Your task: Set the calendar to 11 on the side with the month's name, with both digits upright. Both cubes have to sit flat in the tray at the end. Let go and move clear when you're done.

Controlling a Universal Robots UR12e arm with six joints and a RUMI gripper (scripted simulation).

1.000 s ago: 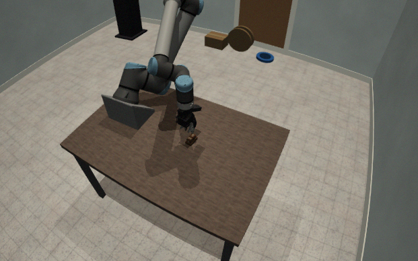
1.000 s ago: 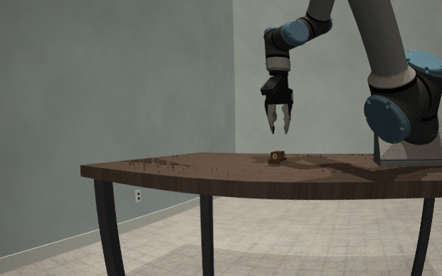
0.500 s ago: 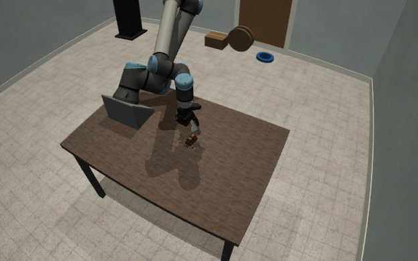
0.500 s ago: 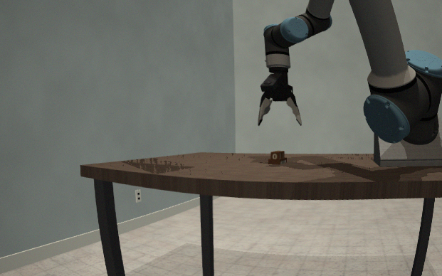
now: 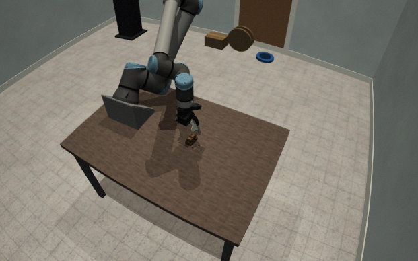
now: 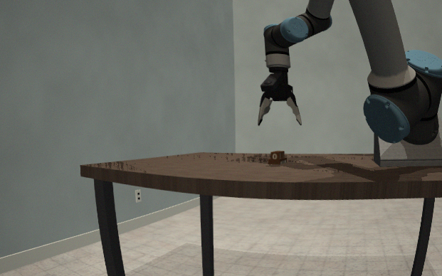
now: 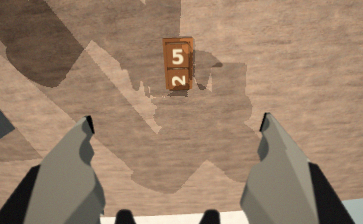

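Wrist view has us looking down at two little cubes, the 5 cube (image 7: 177,54) and the 2 cube (image 7: 178,79), side by side in their wooden tray (image 5: 188,144) (image 6: 270,163) (image 7: 165,40). Our end effector (image 5: 196,132) (image 6: 280,124) (image 7: 176,115) is released, fingers spread wide, hanging above the worktop (image 5: 233,161) (image 6: 207,172) (image 7: 307,75) with nothing in its grip. The set sits around the middle of the worktop, well in from every edge and corner.

We'd guess we're between grasps here, with a cube still needing a turn. The 5 reads upright from the wrist and the 2 lies on its side, but those are top faces. The exterior view shows a 0 on one side, and we can't tell if that's the month side, so we'd check before picking a cube. Then we'd centre over just one, come straight down, squeeze gently, lift clear of the tray lip and roll it until a 1 faces out upright. Lowering it square matters, since a tilted cube could catch the rim or nudge its neighbour.

Looks-wise: orange-brown blocks with pale printed digits, brown streaky grain on the worktop, and smooth grey tapered fingers with small black tips. Pretty narrow contact, so we'd grab mid-face.
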